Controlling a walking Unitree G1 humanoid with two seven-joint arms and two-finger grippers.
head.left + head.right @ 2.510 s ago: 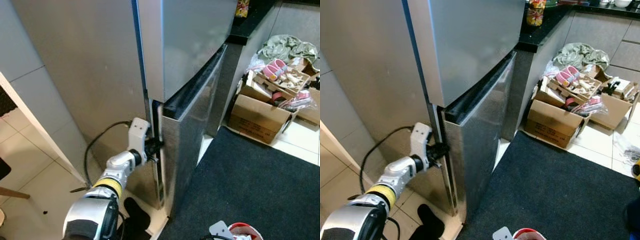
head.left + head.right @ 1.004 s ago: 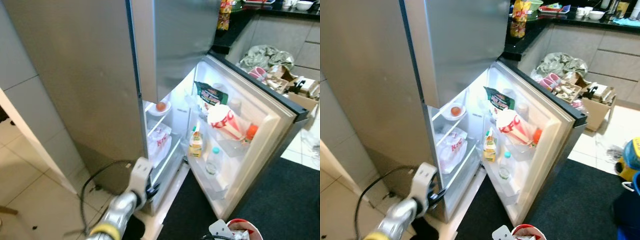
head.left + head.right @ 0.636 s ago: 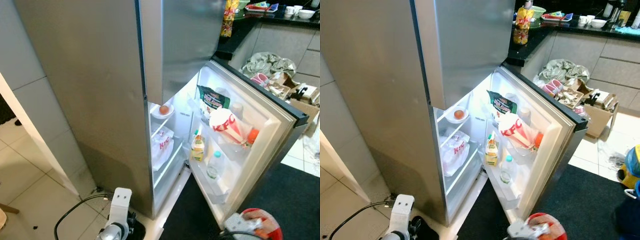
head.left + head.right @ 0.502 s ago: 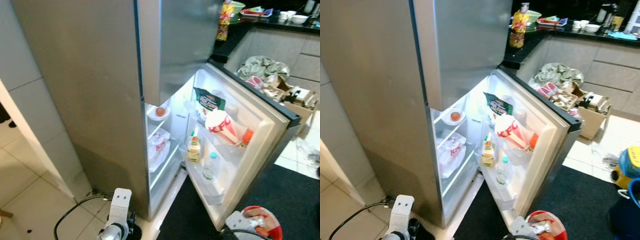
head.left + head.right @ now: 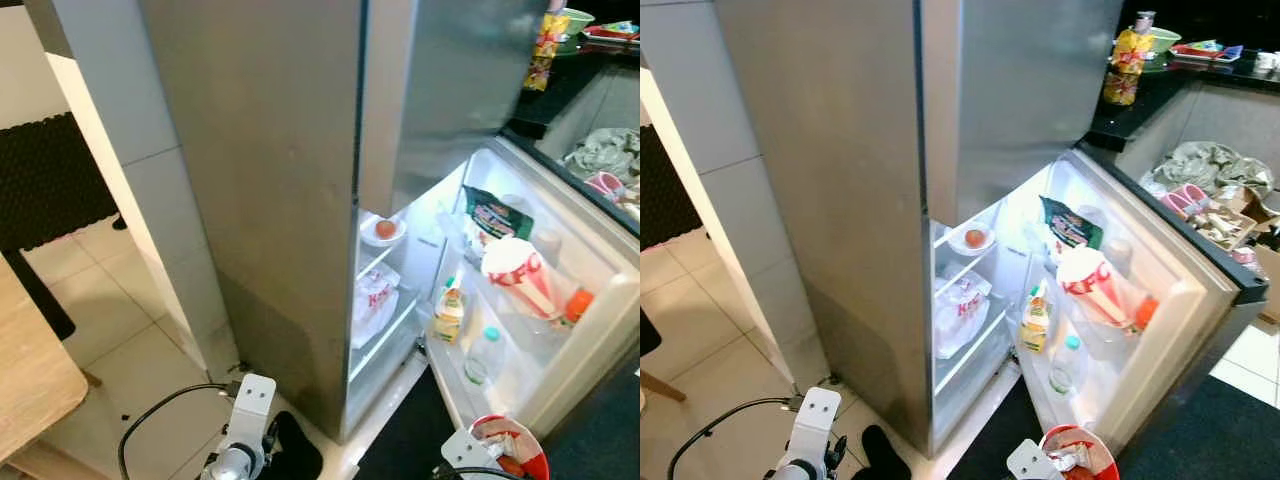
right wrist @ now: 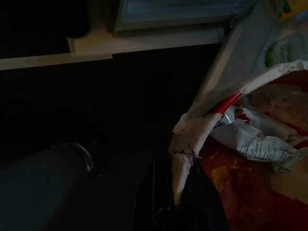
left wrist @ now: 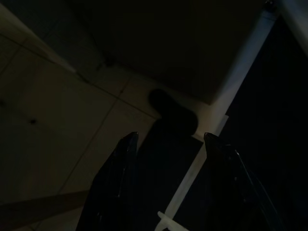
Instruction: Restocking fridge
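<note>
The silver fridge (image 5: 860,200) stands with its lower door (image 5: 1185,330) swung wide and the inside lit. On its shelves are a white bowl with an orange fruit (image 5: 972,239) and a white KFC bag (image 5: 960,305). The door racks hold a KFC bucket (image 5: 1092,283), a green packet (image 5: 1068,225), a juice carton (image 5: 1036,318) and a clear bottle (image 5: 1064,365). My right gripper (image 6: 179,173) is shut on the torn rim of a red-and-white paper bucket (image 5: 1080,455), held low before the door. My left gripper (image 7: 168,137) hangs open over the floor tiles.
A black cable (image 5: 150,420) loops over the pale tiles beside the fridge. A dark mat (image 5: 1230,430) lies in front of the door. A wooden table corner (image 5: 30,380) is at the left, and the black counter (image 5: 1160,70) carries snacks at the far right.
The fridge's lower door went from slightly ajar to wide open. My left gripper let go of its edge and dropped lower. The bucket in my right gripper rose a little. The camera shifted left.
</note>
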